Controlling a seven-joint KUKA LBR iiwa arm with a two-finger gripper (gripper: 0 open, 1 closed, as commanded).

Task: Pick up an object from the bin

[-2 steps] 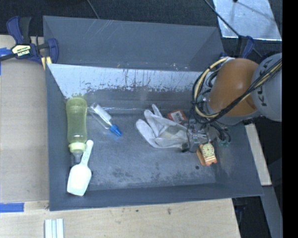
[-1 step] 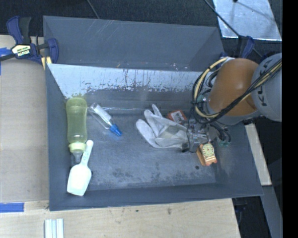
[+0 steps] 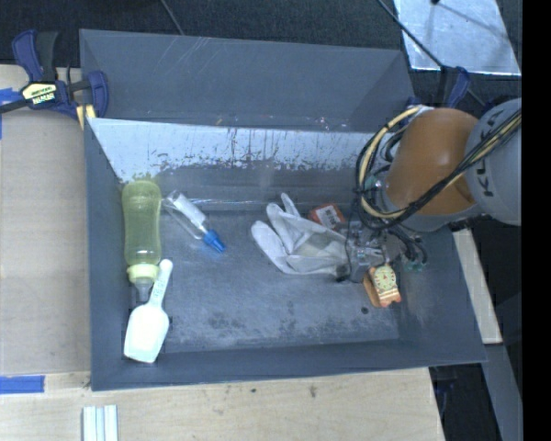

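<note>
The tool [image 3: 356, 263], apart or together I cannot tell, is sitting low against the crumpled white glove [image 3: 289, 237], likely risking limp fabric slipping free or knocking the orange box [image 3: 383, 287] beside it.

The arm [image 3: 432, 168] hangs low beside a crumpled white glove [image 3: 289, 237], with a green bottle [image 3: 141, 228] well to its left.

Bin [image 3: 257, 81]: grey. Glove [image 3: 294, 237]: white. Left of glove: bottle [image 3: 141, 223], translucent yellow-green; tube [image 3: 195, 223], clear, blue tip; scoop [image 3: 148, 331], white. Right of glove: small box [image 3: 383, 288], orange-brown.
</note>
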